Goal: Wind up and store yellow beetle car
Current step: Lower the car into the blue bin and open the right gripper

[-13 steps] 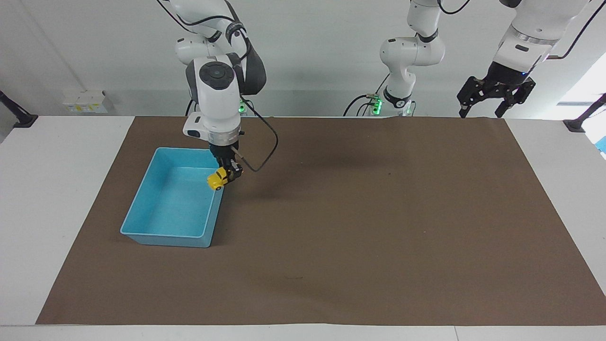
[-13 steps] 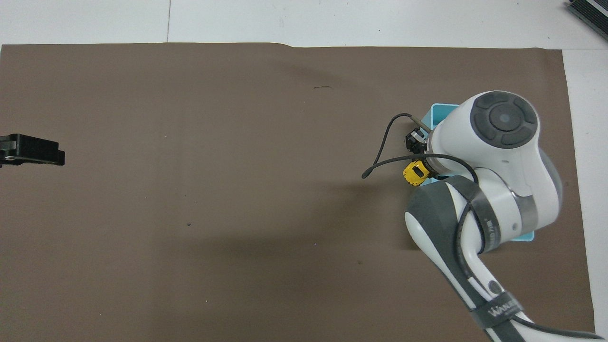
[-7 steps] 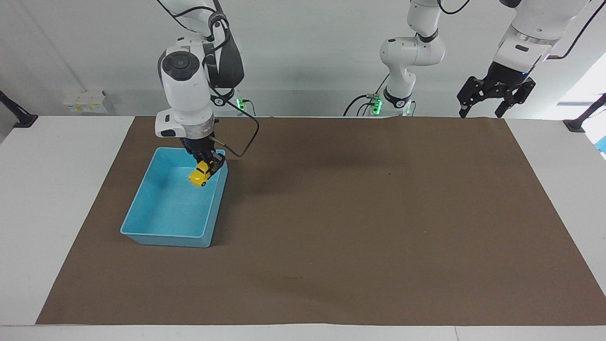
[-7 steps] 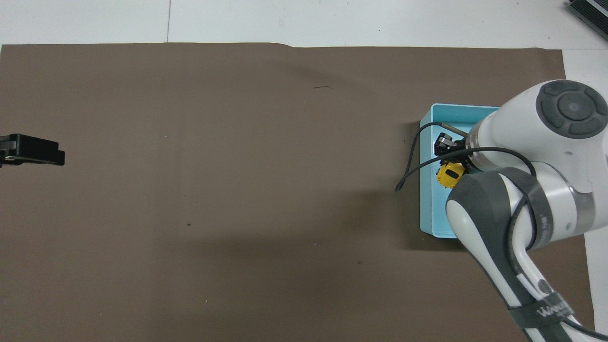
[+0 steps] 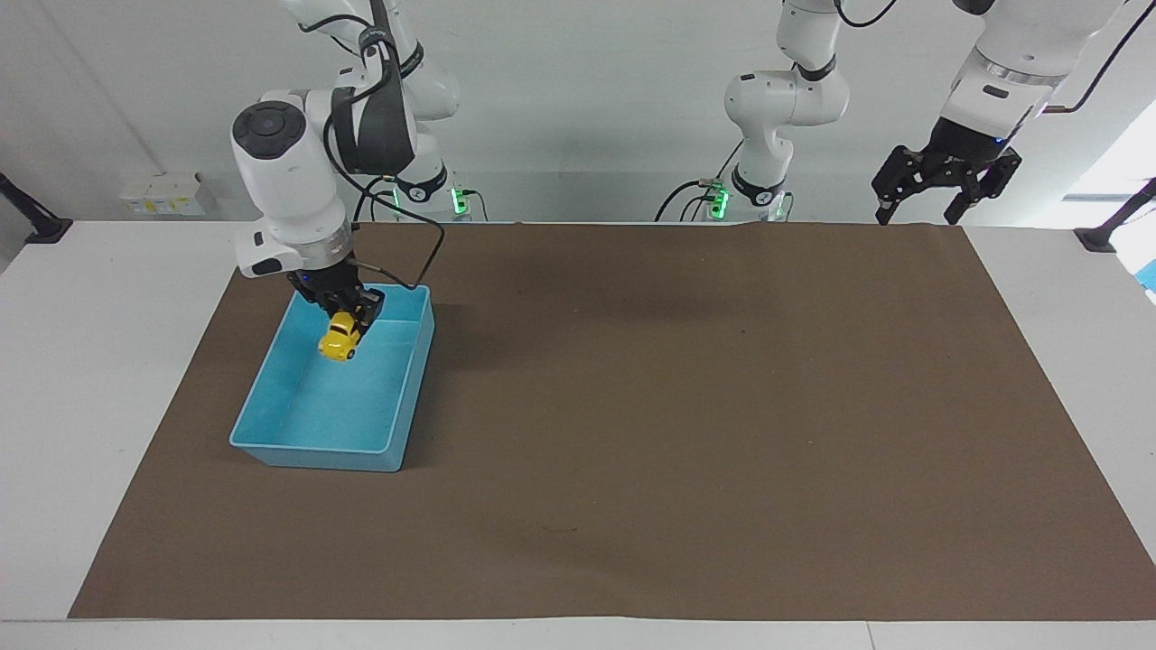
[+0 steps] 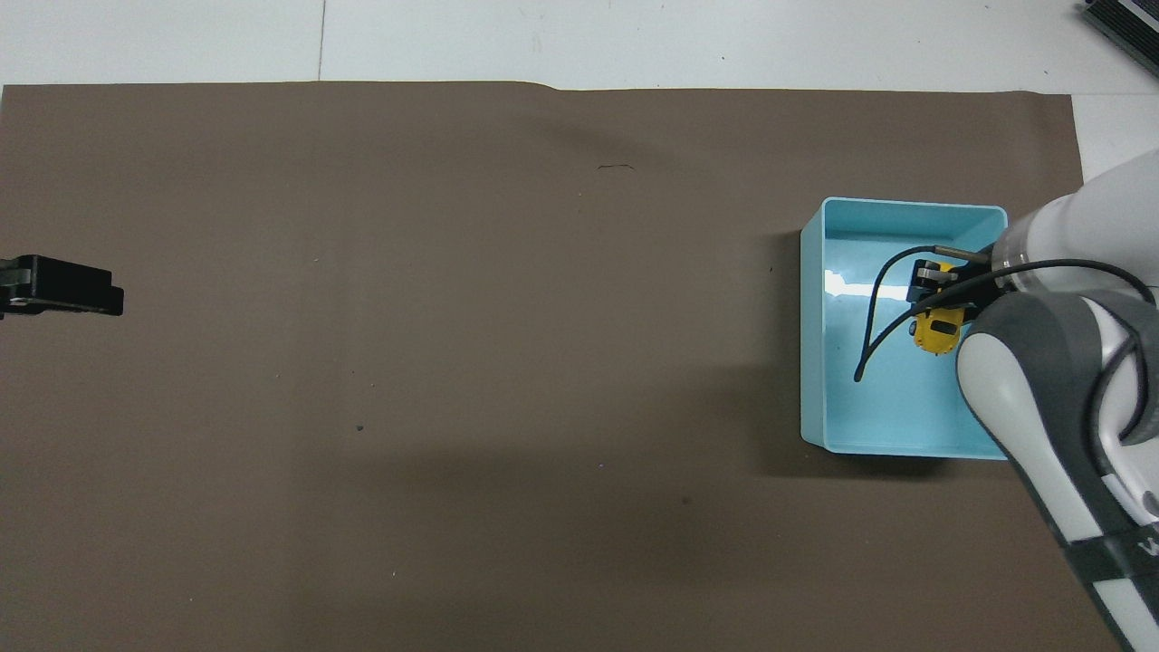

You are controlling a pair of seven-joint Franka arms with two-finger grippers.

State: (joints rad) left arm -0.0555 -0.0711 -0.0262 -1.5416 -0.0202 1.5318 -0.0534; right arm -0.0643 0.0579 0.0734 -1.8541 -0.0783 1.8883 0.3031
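Brown mat [image 5: 632, 406]: yellow beetle car [image 5: 340, 337] clamped in right gripper [image 5: 348, 316], over blue bin [image 5: 312, 445].

Brown mat [image 5: 686, 433] spread over most of white table [image 5: 99, 361], w/ small dark marks on it. Blue bin [image 5: 271, 397] sat on mat twd right arm's end, open-topped, rectangular, glare on its floor in overhead view. White outlet box [image 5: 163, 194] on wall near table edge at same end. Black clamp mounts [image 5: 36, 221] at both table ends. Dark ribbed obj [image 6: 1123, 23] at corner of overhead view, unclear what.
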